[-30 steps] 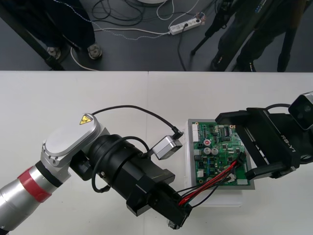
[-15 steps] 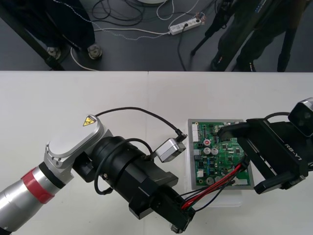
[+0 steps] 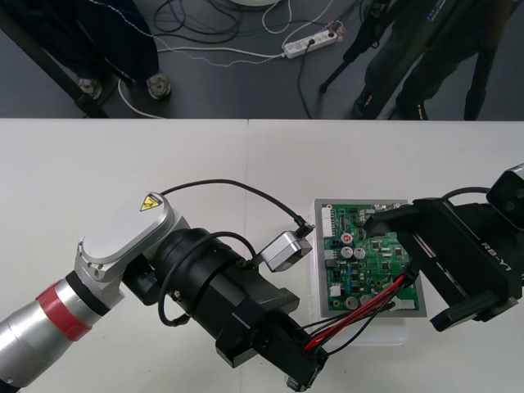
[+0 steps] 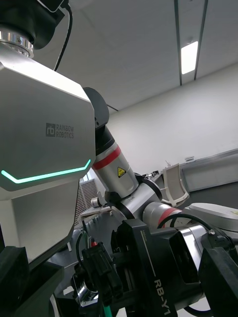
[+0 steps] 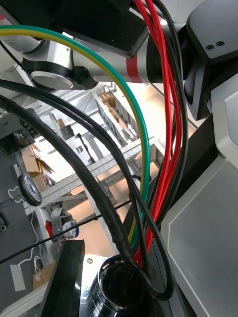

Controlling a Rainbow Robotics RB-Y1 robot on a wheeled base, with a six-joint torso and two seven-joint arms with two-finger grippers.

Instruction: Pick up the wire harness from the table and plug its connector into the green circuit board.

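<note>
The green circuit board [image 3: 364,258] lies on its white base [image 3: 385,332] right of centre. My left gripper [image 3: 301,362] is at the base's near left corner, shut on the harness's round metal socket [image 5: 118,290]. From there the red, black and green wires [image 3: 360,307] run up across the board to its right side. I cannot tell whether the plug sits in the board. My right gripper [image 3: 403,270] is open over the board's right half, one finger [image 3: 391,217] at the board's far side and the other past the base's near right corner. The wires' far end lies between them.
The left arm's silver link [image 3: 123,237] and black wrist lie over the table's near left. A small silver camera [image 3: 282,250] and its black cable sit just left of the board. In the right wrist view the left gripper [image 4: 158,285] stands close ahead.
My right gripper has slid toward the table's near edge and slightly right, still open. The left gripper and the harness have barely moved.
</note>
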